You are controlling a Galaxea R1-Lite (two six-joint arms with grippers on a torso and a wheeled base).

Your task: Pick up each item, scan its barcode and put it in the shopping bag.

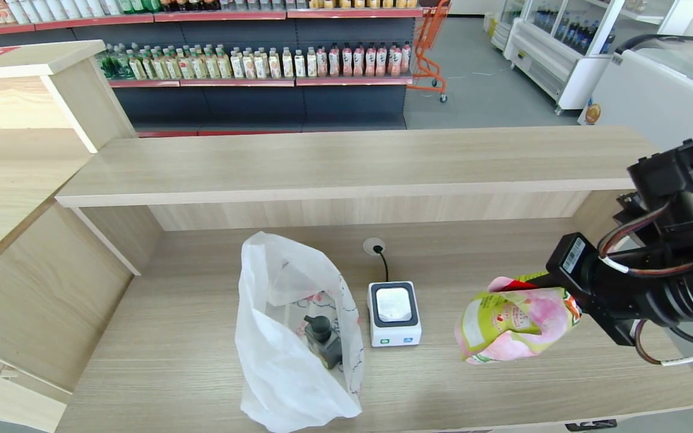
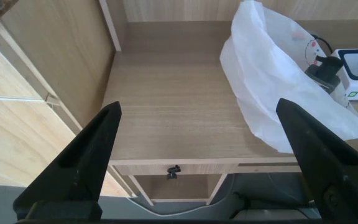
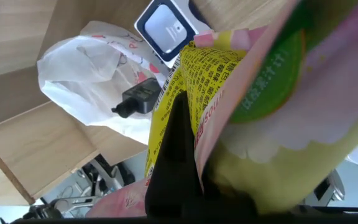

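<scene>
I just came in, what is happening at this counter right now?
The right claw holds a green and pink snack pouch in the air, to the right of the scanner on the counter. The shopping bag stands left of the scanner with a dark bottle inside. The left claw hangs open and empty by the counter's front edge.

Shop: stocked bottle shelves (image 1: 262,63), checkout counter (image 1: 346,162)
</scene>
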